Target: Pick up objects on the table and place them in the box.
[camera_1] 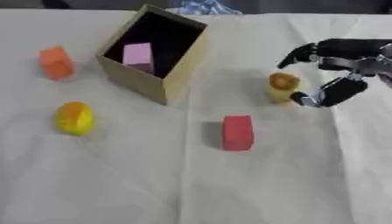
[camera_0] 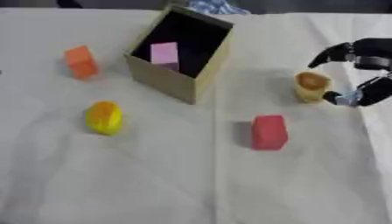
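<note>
Creased white cloth (camera_0: 191, 183) | right hand (camera_1: 341, 65) spread beside tan cup (camera_0: 312, 86) | cardboard box (camera_0: 172, 81)

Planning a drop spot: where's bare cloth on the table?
Free: the whole near strip below the yellow rounded object and red block. Crowded: between the tan cup-shaped object and right hand, and around the cardboard box.

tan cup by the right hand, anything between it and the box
Nothing visible does. The tan cup stands right beside the right hand, and only bare cloth lies between it and the box. The red block sits nearer the camera, off that line.
</note>
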